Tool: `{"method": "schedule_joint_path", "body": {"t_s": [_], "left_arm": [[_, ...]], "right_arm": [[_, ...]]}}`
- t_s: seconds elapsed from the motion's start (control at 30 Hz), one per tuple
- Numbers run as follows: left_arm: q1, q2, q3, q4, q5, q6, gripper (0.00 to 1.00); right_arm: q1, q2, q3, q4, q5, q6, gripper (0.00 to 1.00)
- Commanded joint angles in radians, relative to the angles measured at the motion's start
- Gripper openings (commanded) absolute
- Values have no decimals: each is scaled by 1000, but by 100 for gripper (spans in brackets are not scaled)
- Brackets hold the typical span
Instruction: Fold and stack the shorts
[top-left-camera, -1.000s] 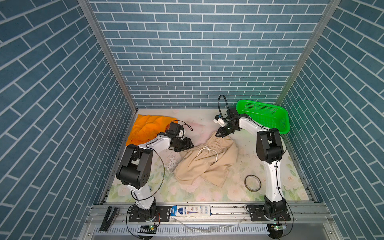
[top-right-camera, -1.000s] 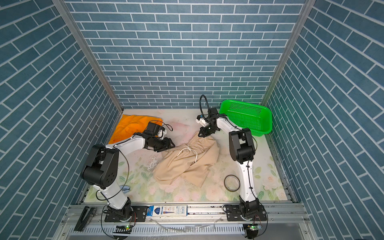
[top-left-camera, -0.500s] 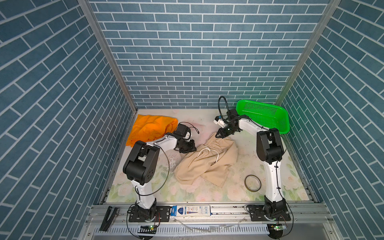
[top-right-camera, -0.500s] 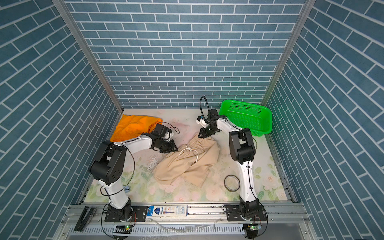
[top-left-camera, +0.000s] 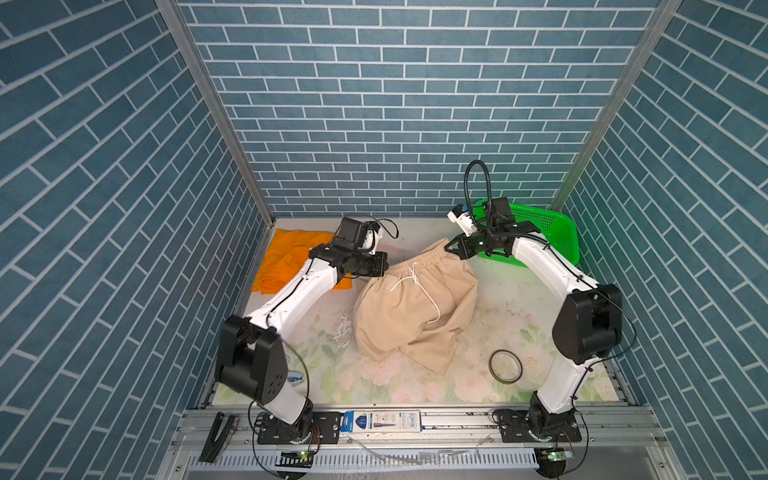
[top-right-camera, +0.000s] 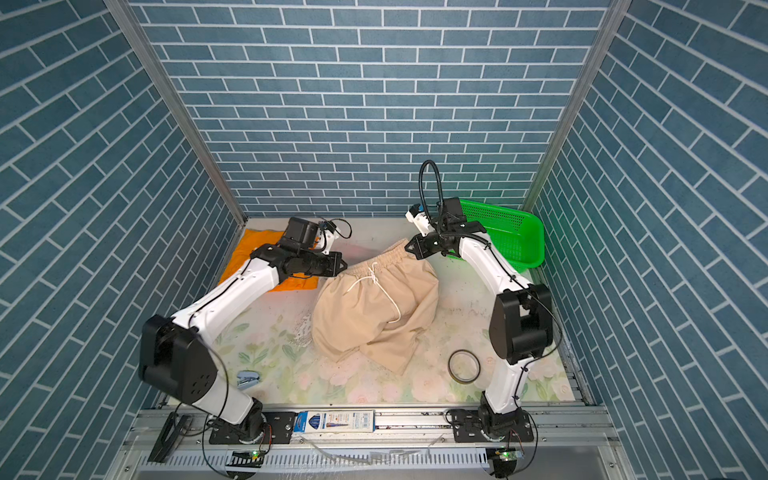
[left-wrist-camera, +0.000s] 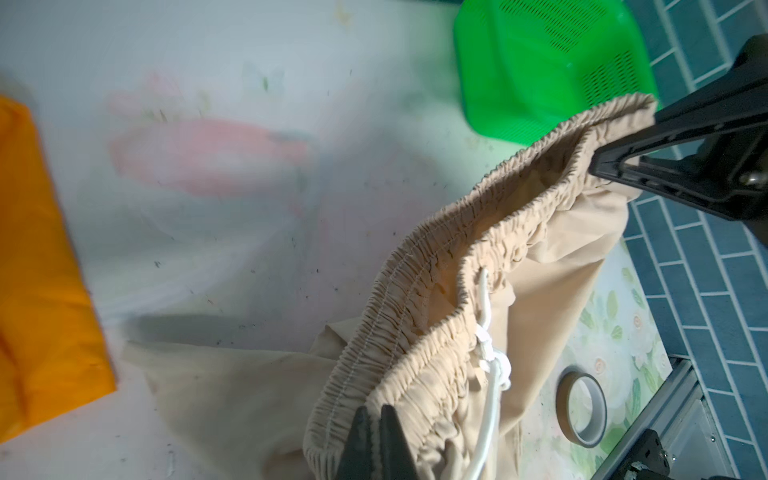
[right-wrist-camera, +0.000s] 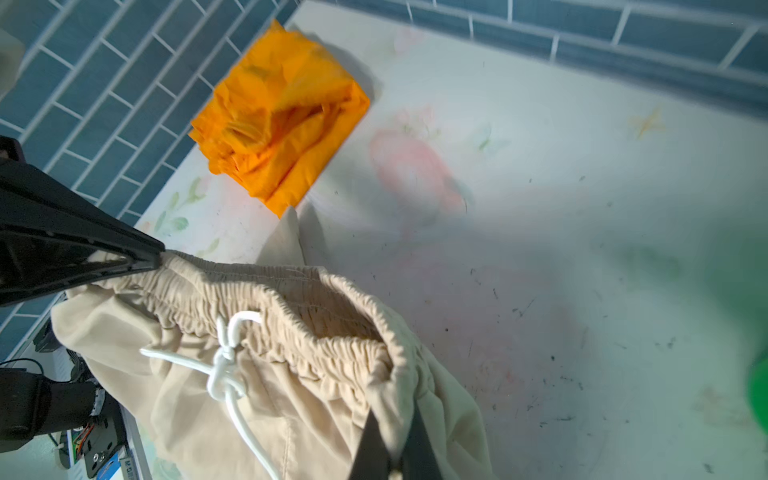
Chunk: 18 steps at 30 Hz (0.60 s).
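Holds the beige shorts (top-left-camera: 415, 316) at centre frame by the waistband (top-left-camera: 419, 261), left hand (top-left-camera: 384, 266) and right hand (top-left-camera: 451, 248) each clamped on one end, orange shorts (top-left-camera: 286, 259) seemingly folded at upper left; next likely calls for pulling taut and laying flat on the counter (top-left-camera: 507, 299).

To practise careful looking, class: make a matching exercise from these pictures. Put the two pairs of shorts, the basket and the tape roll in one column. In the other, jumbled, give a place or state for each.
Column 1
1 beige shorts
2 orange shorts
3 basket
4 tape roll

Column 2
a green, far right corner
b waistband held by left gripper and right gripper
c lying flat, front right
d far left corner, not held

Pairs: 1-b, 2-d, 3-a, 4-c
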<state>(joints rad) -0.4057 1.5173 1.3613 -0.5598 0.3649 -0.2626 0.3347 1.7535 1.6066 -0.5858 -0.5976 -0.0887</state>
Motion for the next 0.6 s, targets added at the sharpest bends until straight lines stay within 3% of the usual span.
{"method": "schedule_joint_path", "body": {"t_s": [0.0, 0.27, 0.37, 0.57], "left_arm": [[0, -88, 29, -117, -67, 83, 0], [0, -291, -63, -108, -56, 124, 5], [-1, -340, -162, -33, 8, 95, 8], [-6, -402, -410, 110, -10, -17, 12]], "right_arm": [[3, -132, -26, 20, 13, 32, 0], [1, -400, -218, 126, 16, 79, 0], [2, -435, -266, 112, -1, 100, 0], [32, -503, -462, 162, -5, 182, 0]]}}
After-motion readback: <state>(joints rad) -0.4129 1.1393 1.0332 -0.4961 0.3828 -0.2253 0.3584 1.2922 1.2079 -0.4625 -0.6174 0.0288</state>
